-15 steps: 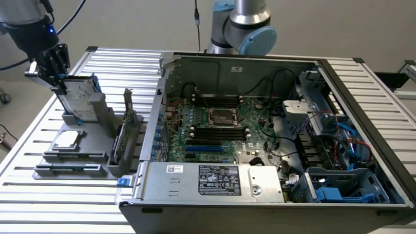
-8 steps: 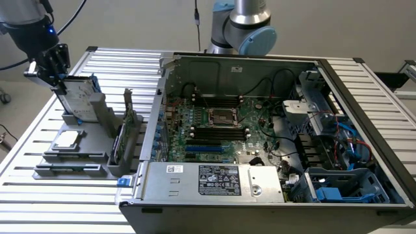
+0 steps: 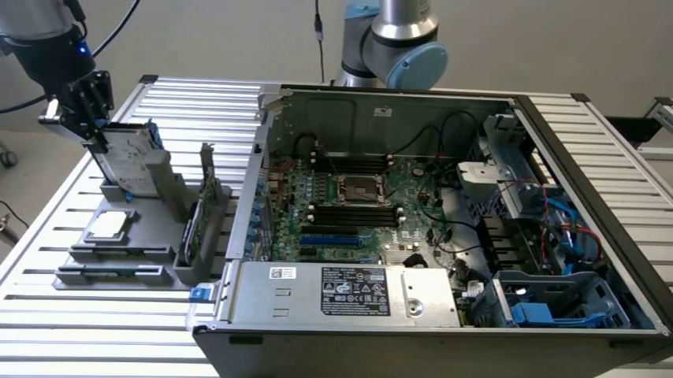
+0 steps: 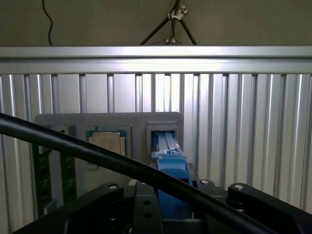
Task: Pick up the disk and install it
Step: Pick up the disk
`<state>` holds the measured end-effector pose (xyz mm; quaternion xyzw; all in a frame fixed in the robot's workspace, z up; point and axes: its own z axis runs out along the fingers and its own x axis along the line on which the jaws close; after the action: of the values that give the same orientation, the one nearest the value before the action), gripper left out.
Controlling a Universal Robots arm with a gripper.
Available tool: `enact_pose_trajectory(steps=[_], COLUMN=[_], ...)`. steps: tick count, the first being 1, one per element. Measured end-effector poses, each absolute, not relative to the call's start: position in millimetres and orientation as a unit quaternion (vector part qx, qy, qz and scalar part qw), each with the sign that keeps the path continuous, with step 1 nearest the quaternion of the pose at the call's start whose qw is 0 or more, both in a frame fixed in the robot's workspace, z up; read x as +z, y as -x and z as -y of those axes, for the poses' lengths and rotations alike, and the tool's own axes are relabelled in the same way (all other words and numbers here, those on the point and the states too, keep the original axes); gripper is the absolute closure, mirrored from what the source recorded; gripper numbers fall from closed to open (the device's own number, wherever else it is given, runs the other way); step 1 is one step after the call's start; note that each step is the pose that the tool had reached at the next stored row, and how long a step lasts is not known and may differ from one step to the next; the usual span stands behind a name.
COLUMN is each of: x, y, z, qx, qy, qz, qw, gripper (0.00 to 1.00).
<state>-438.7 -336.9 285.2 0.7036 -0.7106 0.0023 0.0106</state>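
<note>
The gripper (image 3: 97, 135) hangs over the exterior view's left side of the table (image 3: 94, 335), above a grey holder (image 3: 158, 175). Its fingers are closed to a narrow gap on the upper end of the disk (image 3: 128, 161). The disk stands on edge and leans slightly, with its white-labelled face towards the camera and its blue rails showing along the edges. Its lower end sits at the holder's upright slot, and I cannot tell whether it has come clear of that slot. In the wrist view a blue rail of the disk (image 4: 170, 161) runs from between the gripper's black halves down to the slot opening in the holder (image 4: 107, 119). A black cable (image 4: 73, 146) crosses in front of it. Just beside the slot a chip (image 4: 108, 142) lies flat in its own recess, and memory sticks (image 4: 41, 170) lie in grooves on its far side. The exterior view shows the same chip (image 3: 109, 226) on the holder's low step, below the disk. The open case (image 3: 379, 118) lies to the exterior view's right of the holder, well apart from the disk. The board (image 3: 352, 197) shows inside the case, a grey box (image 3: 347, 293) with a black-and-white sticker sits along the near edge, and a blue-trimmed bay (image 3: 547, 307) is at the near right corner.
</note>
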Motion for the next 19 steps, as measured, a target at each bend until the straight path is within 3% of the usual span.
enact_pose_trajectory(steps=[19], x=[285.3], y=[438.7], z=[336.9], qx=[0.002], qy=[-0.7], qz=[0.714], qw=[0.011], gripper=[0.67])
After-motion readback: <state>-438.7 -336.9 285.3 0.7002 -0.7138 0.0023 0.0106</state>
